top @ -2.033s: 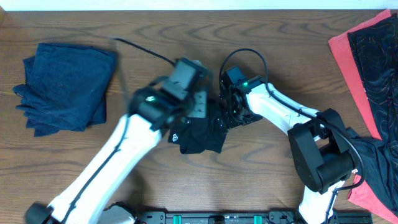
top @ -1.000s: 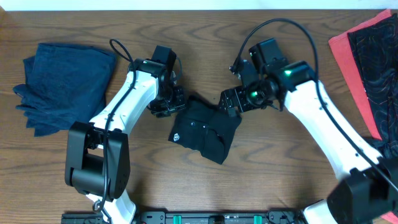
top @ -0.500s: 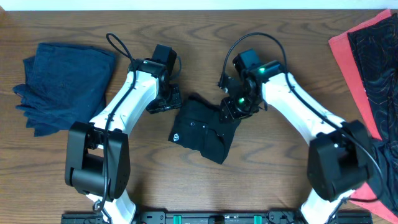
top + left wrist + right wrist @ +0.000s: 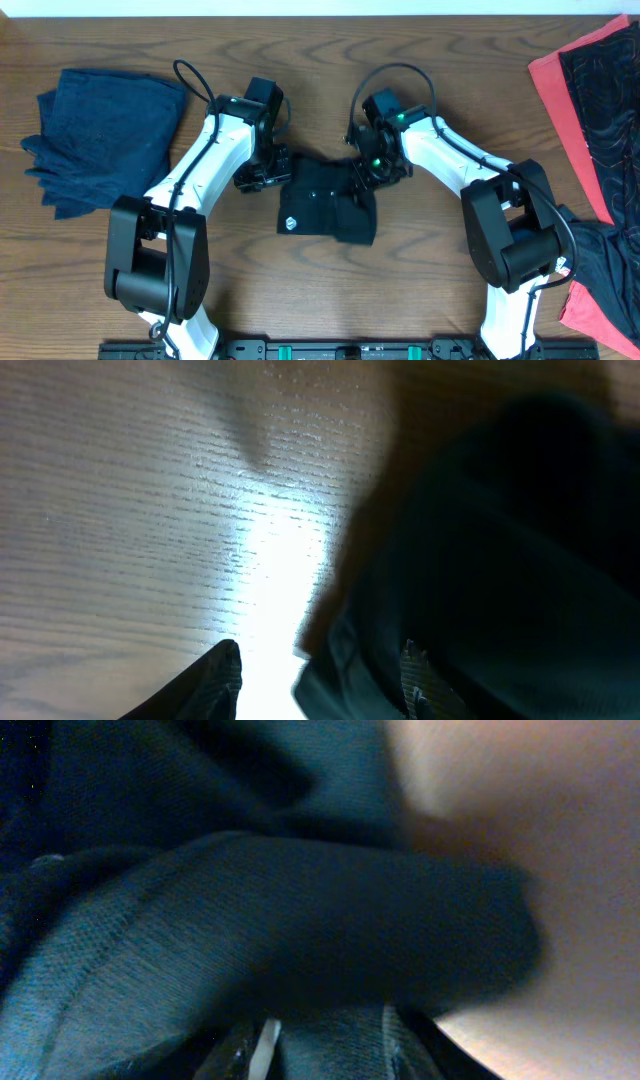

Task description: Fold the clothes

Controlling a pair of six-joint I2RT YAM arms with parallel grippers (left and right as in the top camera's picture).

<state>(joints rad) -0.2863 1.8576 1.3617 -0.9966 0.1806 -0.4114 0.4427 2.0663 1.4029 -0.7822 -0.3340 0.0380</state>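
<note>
Since half-second ago, black garment (image 4: 327,200) swung square at centre, folded small (logo (image 4: 288,222) up). My right gripper (image 4: 363,174) on top-right edge, cloth hides jaws, grip unclear. My left gripper (image 4: 263,176) half open at left edge. Far left, blue garment (image 4: 100,135) folded; red garment (image 4: 550,85), patterned garment (image 4: 605,90) left to do.

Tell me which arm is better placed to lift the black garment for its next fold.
Right, probably. The right gripper sits on the far right corner of the black garment, with fabric between its fingers. The left gripper is at the left edge, fingers apart, mostly over bare table.
</note>
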